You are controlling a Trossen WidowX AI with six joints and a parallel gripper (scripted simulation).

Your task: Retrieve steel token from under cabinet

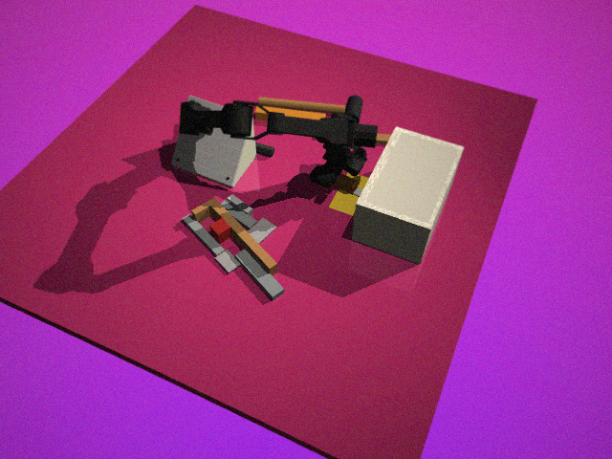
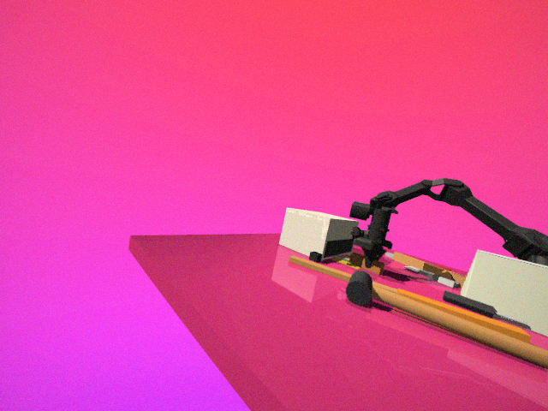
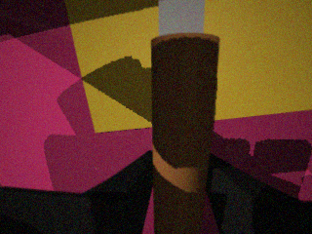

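Note:
My gripper [image 1: 340,172] [image 2: 369,261] [image 3: 177,157] is shut on a brown round handle [image 2: 376,267] [image 3: 184,97] low in front of the cabinet. A flat grey blade [image 1: 359,192] [image 3: 181,17] runs from the handle over the marked area toward the cabinet; its far end is out of the wrist view. The pale box-shaped cabinet [image 1: 410,178] [image 2: 305,232] stands on the table. The yellow marked area [image 1: 343,203] [image 3: 263,58] lies before it, partly under shadow. I cannot make out the steel token in any view.
A rod with a black head [image 1: 354,106] [image 2: 359,288] and an orange bar [image 1: 292,114] [image 2: 468,312] lie beside the arm. A sloped grey block [image 1: 217,153] stands near the arm's base. Grey pieces, a wooden L-shaped stick [image 1: 247,243] and a red block [image 1: 220,229] lie opposite.

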